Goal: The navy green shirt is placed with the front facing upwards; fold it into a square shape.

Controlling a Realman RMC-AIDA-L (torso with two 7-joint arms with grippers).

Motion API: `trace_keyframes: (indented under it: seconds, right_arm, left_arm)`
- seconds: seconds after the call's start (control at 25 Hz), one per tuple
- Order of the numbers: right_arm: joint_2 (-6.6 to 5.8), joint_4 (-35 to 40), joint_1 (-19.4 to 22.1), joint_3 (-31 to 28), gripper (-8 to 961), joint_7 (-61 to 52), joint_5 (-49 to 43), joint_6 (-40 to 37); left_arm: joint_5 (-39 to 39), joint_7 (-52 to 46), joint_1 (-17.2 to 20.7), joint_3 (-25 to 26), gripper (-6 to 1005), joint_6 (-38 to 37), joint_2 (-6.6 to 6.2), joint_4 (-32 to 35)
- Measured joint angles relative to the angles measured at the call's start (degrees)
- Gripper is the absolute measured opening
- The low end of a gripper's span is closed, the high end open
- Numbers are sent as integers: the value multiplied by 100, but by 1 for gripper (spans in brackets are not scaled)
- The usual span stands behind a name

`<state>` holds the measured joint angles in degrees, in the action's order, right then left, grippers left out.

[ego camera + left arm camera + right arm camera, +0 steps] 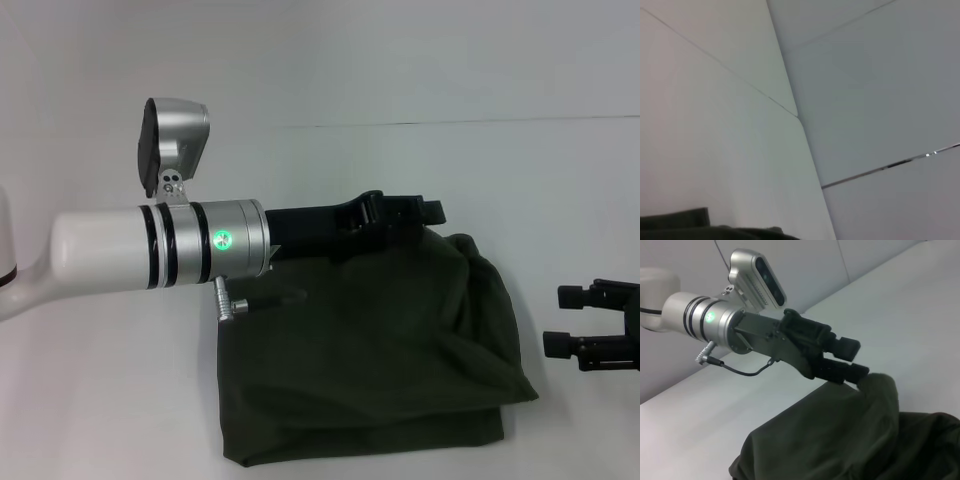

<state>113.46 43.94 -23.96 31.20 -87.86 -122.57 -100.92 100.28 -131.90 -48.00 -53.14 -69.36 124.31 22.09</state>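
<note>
Tabletop [100,400], white, carries the navy green shirt [380,370], a folded dark bundle lying near its front edge, right of centre. Left gripper [852,365] reaches across and has just let go of the shirt's far right part, jaws opening beside a peak of cloth. Right gripper [575,320] hovers by the right edge, jaws parted, empty.

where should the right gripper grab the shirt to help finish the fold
Probably the loose far-right corner of the navy green shirt, coming in from the right gripper's own side. The left gripper has just released the far edge, lifted in a peak, and the cloth sags and bunches toward that right corner.
</note>
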Motion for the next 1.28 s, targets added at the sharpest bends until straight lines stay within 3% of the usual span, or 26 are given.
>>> trace_keyframes:
  seconds: [0.16,0.36,0.52,0.68,0.84,1.04,1.28]
  right_arm:
    - [1,12,-9,-69,928,49,33,4]
    - [24,3,-17,-311,928,371,209,-155]
    - [81,5,-66,-325,928,438,334,-199]
    - [327,14,-284,-299,927,721,380,-214]
    - [621,-35,-619,-229,927,1153,399,108]
    - [631,-404,-1027,287,927,1362,399,858]
    - [632,-446,-1075,990,928,1357,379,1649]
  left_arm:
    - [-142,35,142,32,384,-453,-30,121]
    - [-666,309,734,46,593,-1018,-45,787]
    - [-781,367,1058,110,776,-1372,-153,1083]
    - [-540,768,1299,235,778,-1779,-333,1075]
    - [-209,1439,1531,557,779,-2082,-331,1094]
    - [199,2128,1798,1019,780,-2383,-311,1150]
    - [482,2331,1905,1329,781,-2423,-306,1150]
